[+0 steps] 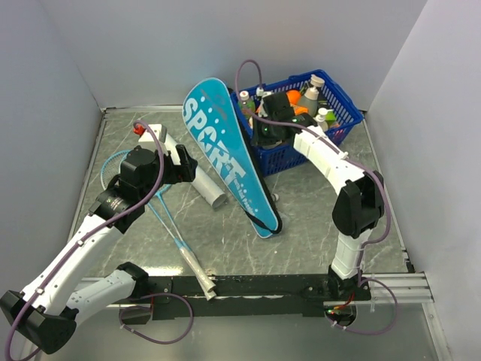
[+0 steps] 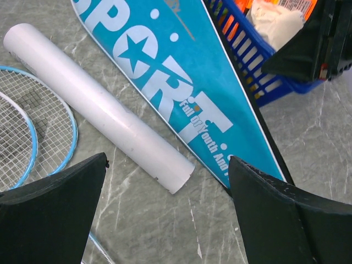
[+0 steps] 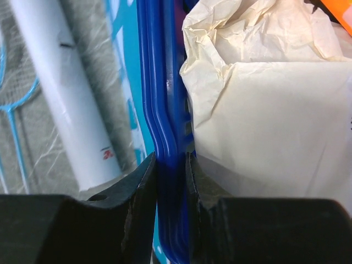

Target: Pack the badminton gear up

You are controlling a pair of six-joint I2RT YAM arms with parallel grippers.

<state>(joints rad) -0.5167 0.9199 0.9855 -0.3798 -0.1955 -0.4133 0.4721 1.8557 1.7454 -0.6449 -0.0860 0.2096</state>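
At the basket rim, right pincer clamps it; left pincer gapes above tube.

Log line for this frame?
left pincer: open, above tube | right pincer: shut on basket rim | bag: beside basket | rackets: on table
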